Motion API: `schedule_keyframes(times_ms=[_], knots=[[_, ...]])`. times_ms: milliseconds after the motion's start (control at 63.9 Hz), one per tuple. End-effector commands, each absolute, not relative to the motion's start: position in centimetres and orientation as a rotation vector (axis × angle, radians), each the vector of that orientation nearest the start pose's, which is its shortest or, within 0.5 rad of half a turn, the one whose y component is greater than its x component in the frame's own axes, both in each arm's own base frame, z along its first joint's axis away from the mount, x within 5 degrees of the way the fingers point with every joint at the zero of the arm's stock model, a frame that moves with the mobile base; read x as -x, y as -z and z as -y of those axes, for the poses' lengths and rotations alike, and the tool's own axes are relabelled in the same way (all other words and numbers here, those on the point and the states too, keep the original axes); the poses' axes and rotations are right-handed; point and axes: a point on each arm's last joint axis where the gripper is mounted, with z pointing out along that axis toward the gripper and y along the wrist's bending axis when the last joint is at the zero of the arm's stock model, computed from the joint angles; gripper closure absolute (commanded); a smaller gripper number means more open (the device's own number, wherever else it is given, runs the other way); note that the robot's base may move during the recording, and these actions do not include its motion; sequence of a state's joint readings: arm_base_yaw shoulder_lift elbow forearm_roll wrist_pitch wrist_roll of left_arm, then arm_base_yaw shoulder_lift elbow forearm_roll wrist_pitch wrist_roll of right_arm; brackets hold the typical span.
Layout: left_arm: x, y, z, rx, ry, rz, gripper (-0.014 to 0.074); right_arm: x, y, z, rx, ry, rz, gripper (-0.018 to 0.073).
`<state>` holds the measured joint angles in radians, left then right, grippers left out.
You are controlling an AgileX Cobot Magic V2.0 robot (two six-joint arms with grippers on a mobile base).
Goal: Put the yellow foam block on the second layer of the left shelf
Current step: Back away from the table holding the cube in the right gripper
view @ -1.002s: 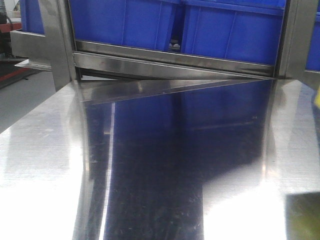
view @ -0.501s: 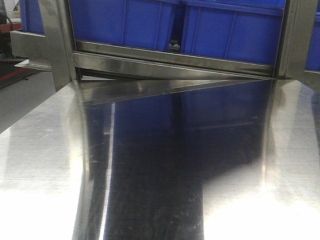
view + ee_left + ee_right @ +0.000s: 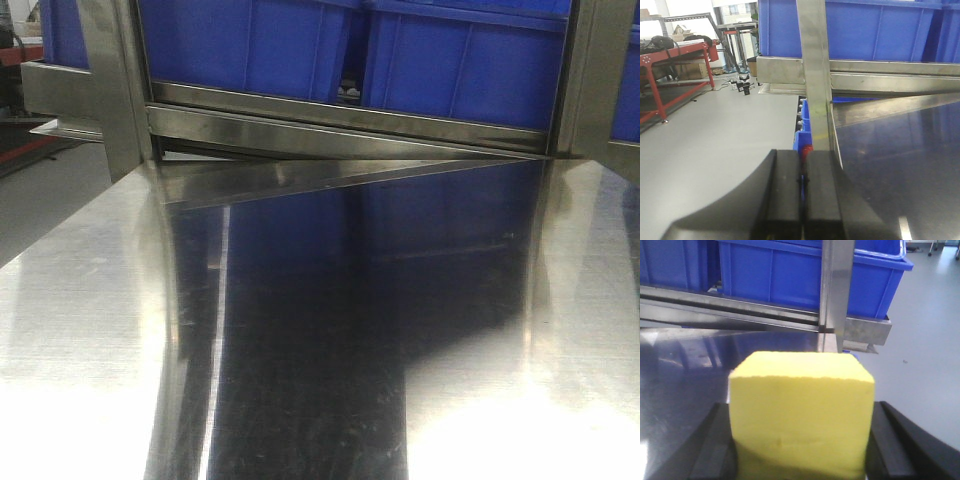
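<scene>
Clamping the yellow foam block [image 3: 801,412] between its two black fingers [image 3: 710,450], the right hand [image 3: 802,452] carries the near-cubic piece square-on, directly ahead of its wrist camera. The block has no long axis to speak of. It hangs over the right edge of the steel tabletop [image 3: 685,370], with grey floor [image 3: 925,345] to its right. Beyond it stand a steel upright [image 3: 832,295] and blue plastic bins [image 3: 790,275] on the rack. The left hand [image 3: 802,200], closed together on nothing, sits by the tabletop's left corner, beside another upright. The front view shows neither hand nor the block. With the block on the right side, the left shelf probably calls for a leftward carry by the right arm. Which level is the second layer cannot be told.
</scene>
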<state>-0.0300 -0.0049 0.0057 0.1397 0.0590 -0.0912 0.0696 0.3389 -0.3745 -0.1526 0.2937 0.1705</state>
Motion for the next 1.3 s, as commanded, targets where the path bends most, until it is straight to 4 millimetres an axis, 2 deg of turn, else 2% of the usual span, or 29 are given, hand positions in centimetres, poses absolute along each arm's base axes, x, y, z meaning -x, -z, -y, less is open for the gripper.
schedule_keyframes(times_ms=[0,219,1283], knots=[[-5.52,-20.69,0.23,-0.056,0.001,-1.464,0.0460,-8.31,-30.96,-0.24,0.084,0.032,-1.600,0.0092],[-5.52,-20.69,0.23,-0.056,0.001,-1.464,0.0460,-8.31,-31.61,-0.35,0.092,0.027,-1.529,0.0092],[-5.52,-20.69,0.23,-0.056,0.001,-1.464,0.0460,-8.31,-31.58,-0.34,0.092,0.027,-1.532,0.0092]])
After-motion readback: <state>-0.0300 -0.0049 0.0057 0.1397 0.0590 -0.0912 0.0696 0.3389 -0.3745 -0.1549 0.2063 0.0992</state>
